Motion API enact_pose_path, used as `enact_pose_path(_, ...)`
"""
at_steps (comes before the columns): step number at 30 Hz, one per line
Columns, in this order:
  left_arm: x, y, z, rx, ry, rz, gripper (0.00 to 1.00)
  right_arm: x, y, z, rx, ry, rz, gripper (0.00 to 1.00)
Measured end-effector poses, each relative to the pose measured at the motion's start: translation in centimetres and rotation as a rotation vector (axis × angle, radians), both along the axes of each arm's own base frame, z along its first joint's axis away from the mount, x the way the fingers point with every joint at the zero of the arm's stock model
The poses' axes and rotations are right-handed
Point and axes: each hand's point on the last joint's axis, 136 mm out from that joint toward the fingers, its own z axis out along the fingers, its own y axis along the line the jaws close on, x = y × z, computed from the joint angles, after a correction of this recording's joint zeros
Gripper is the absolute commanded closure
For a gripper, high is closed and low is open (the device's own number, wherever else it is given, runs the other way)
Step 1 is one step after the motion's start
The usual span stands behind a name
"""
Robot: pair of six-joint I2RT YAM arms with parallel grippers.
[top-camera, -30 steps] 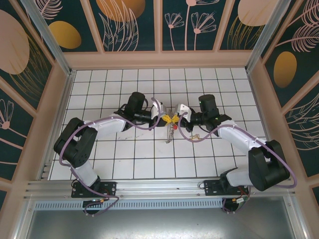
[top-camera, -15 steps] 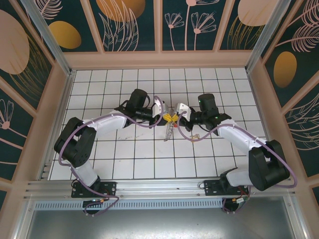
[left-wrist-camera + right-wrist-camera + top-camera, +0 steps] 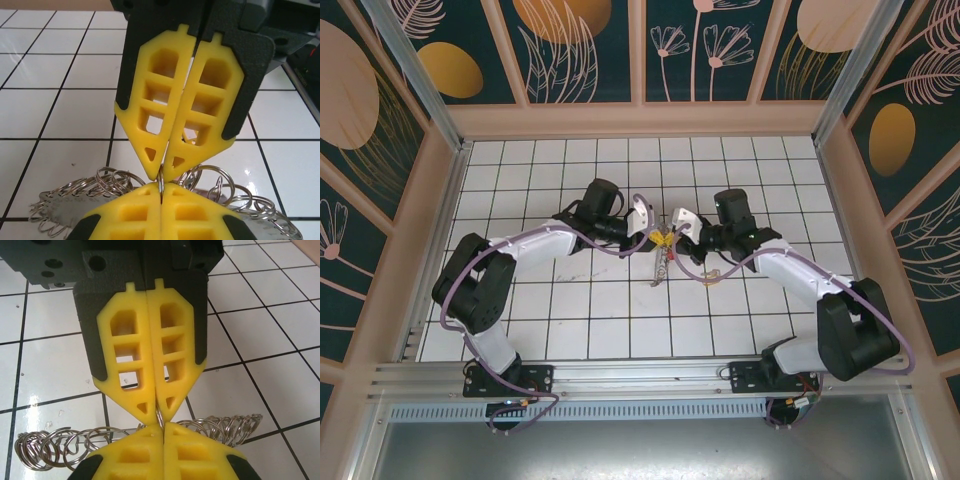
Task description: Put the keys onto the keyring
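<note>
From above, the two arms reached in toward each other over the middle of the white tiled table (image 3: 570, 320). The left gripper (image 3: 657, 239) and the right gripper (image 3: 670, 237) met tip to tip, their yellow fingers touching. The keyring (image 3: 661, 266) hung just below that meeting point as a thin silver bunch, its lower end toward the tiles. Near the right arm's cable a small gold-coloured bit lay on the tiles, well apart from the ring. I took it for the keys (image 3: 711, 272), though it was too small to be sure.

Through the left wrist camera, the left gripper (image 3: 161, 187) rose from the bottom edge with its yellow pads pressed flat together. The right gripper (image 3: 161, 175) came down from the top, its pads also clenched. A thin strand of the keyring (image 3: 161, 180) ran upright between the two pairs of tips, pinched by both. Behind them the ring's fringe of small silver loops spread left and right, low over the tiles.

Through the right wrist camera, the right gripper (image 3: 163, 428) sat at the bottom, clamped tight. The left gripper (image 3: 157, 414) pointed down at it from above, equally tight. The keyring (image 3: 55, 450) showed as coils of silver loops on either side of the tips. A sliver of wire was caught between them.
</note>
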Motion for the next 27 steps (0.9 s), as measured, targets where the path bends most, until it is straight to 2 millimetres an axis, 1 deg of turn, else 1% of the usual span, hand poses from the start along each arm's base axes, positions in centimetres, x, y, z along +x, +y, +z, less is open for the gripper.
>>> enact_pose_path(8,-1.1,-0.2,0.9,-0.117,0.03,0.004,1.0,-0.8,-0.1,0.6,0.128,0.05,0.038,0.87)
enact_pose_path(13,-1.2,-0.3,1.8,-0.177,0.04,0.006,1.0,-0.7,-0.3,1.4,0.181,0.051,0.051,0.85)
enact_pose_path(22,-1.2,-0.4,2.7,-0.227,0.048,0.01,1.0,-0.5,-0.4,2.0,0.217,0.033,0.058,0.84)
enact_pose_path(24,-1.2,-0.4,2.8,-0.232,0.048,0.011,1.0,-0.4,-0.5,2.1,0.22,0.031,0.055,0.83)
enact_pose_path(27,-1.2,-0.4,3.0,-0.24,0.046,0.012,1.0,-0.3,-0.5,2.0,0.22,0.03,0.053,0.85)
